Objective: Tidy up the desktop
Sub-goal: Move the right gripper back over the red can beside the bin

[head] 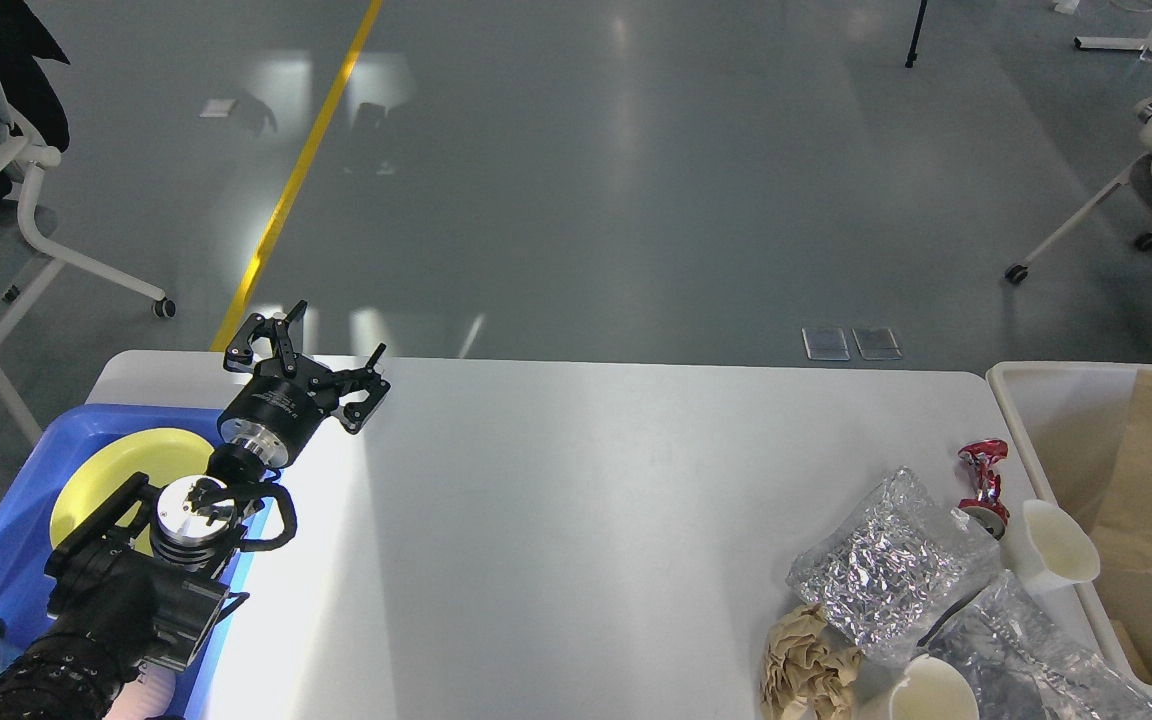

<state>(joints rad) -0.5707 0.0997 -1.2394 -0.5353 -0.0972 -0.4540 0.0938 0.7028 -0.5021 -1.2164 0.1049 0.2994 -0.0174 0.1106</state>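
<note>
Desktop [576, 520]: glossy white-grey, rounded corners, filling lower half of view; middle bare, with bright glare band near left side. Left gripper [308, 355] raised over far-left corner, fingers spread apart, nothing held. Right gripper: fingers out of view beyond right edge; state cannot be told. Brown paper bag [1151, 470] inside bin. Blue tray [16, 500] at left holding yellow plate [106, 475]. Near-right corner cluttered: foil bag [886, 565], crushed red can [981, 475], white paper cups [1056, 545], crumpled brown paper [806, 665]. Beyond: grey polished floor [636, 180], yellow line [286, 190], office chairs [16, 180] both sides.
</note>
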